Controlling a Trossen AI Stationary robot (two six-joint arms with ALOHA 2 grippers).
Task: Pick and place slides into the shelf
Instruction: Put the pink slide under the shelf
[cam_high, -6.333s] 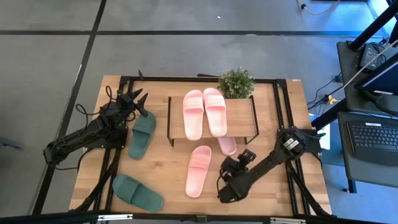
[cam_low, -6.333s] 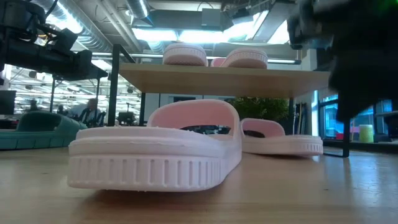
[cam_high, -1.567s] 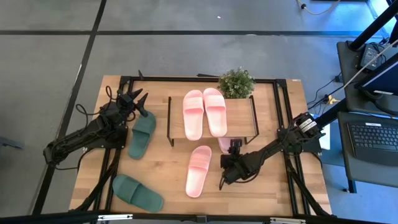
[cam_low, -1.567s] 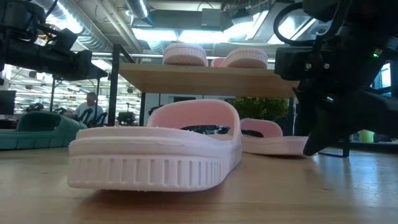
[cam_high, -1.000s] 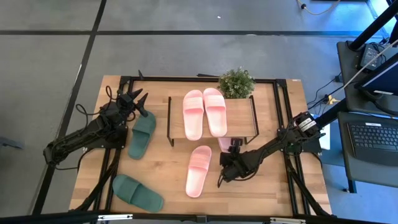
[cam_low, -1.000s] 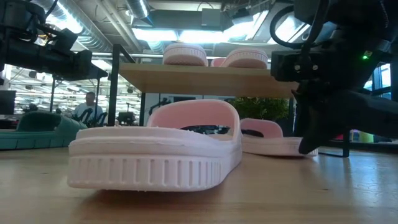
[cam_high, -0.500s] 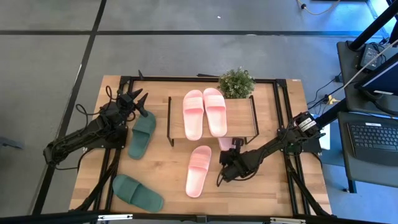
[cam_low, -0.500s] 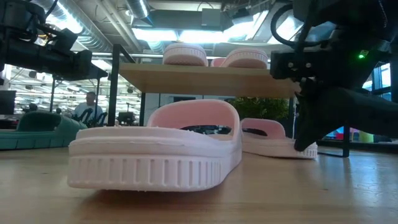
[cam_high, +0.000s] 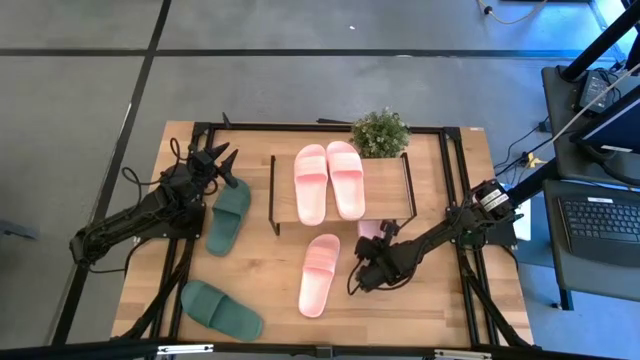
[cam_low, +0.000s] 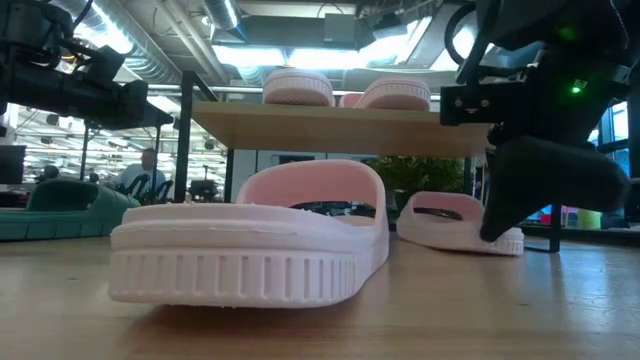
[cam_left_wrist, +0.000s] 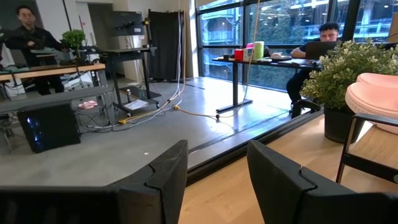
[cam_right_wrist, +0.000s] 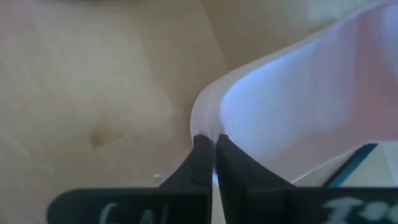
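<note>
My right gripper (cam_high: 372, 245) is shut against a light pink slide (cam_high: 368, 229) that lies half under the shelf (cam_high: 385, 195), at the shelf's near right. Two pink slides (cam_high: 327, 181) lie on the shelf's top board. Another pink slide (cam_high: 320, 273) rests sole down on the table in front of the shelf. One dark green slide (cam_high: 229, 214) lies left of the shelf and another (cam_high: 222, 310) at the near left. My left gripper (cam_left_wrist: 214, 174) hangs open above the first green slide's far end, touching nothing. My right gripper presses against the rounded near end of the pink slide's sole (cam_right_wrist: 206, 122) with its two shut fingertips (cam_right_wrist: 200, 149), on the rim only. The fingers come slanting down from the table's near right. The slide (cam_low: 460, 225) sits slightly tilted, its far part under the shelf.
A small potted plant (cam_high: 380, 132) stands at the shelf's far right corner. The shelf's thin black legs (cam_high: 409, 205) flank the slide under it. Black table frame rails (cam_high: 465, 200) run along both sides. People and desks show in the room beyond the table.
My right gripper has shut against the near end of the pink slide under the shelf. In the low view the slide has shifted a little toward the table's right and now sits tilted. My left arm has kept still.
</note>
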